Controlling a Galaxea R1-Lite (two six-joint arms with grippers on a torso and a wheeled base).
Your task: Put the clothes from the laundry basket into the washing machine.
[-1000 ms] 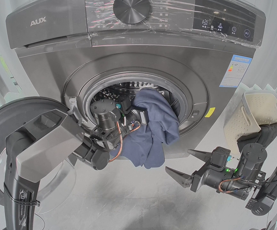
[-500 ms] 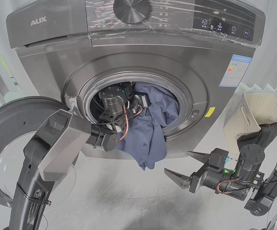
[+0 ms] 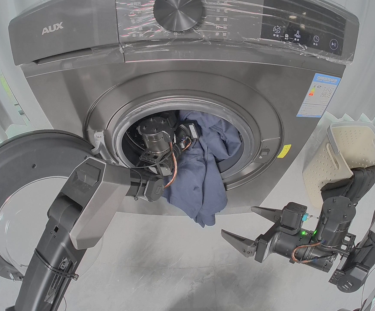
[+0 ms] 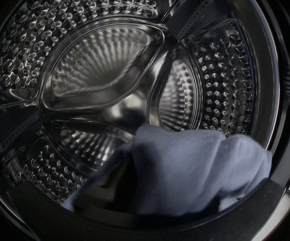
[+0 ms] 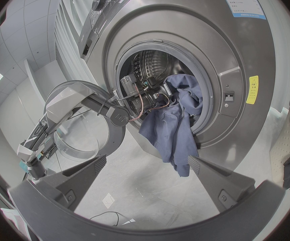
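The left gripper [image 3: 192, 134] sits inside the mouth of the washing machine [image 3: 88, 87], with a blue garment [image 3: 200, 173] bunched over its end. The cloth covers the tip, so it cannot be told whether the gripper is clamped on the garment or not. The left wrist view shows the garment's leading fold just past the door seal, and the drum [image 4: 98, 67] behind it is bare. The rest of the garment spills out over the lower rim of the opening and hangs down the front panel, its hem clear of the floor [image 3: 161, 255]. The door [image 3: 19, 186] stands swung fully open on the robot's left. The right gripper [image 3: 239, 222] hangs low in front of the machine's right side, jaws spread wide and holding nothing. Beyond it, the laundry basket [image 3: 356, 147] stands on the floor beside the machine's right front corner, with a dark garment [image 3: 360, 180] draped over its near rim. Assessment: the first item is only partly loaded and no item is fully in the drum. At least the dark garment remains to be moved.
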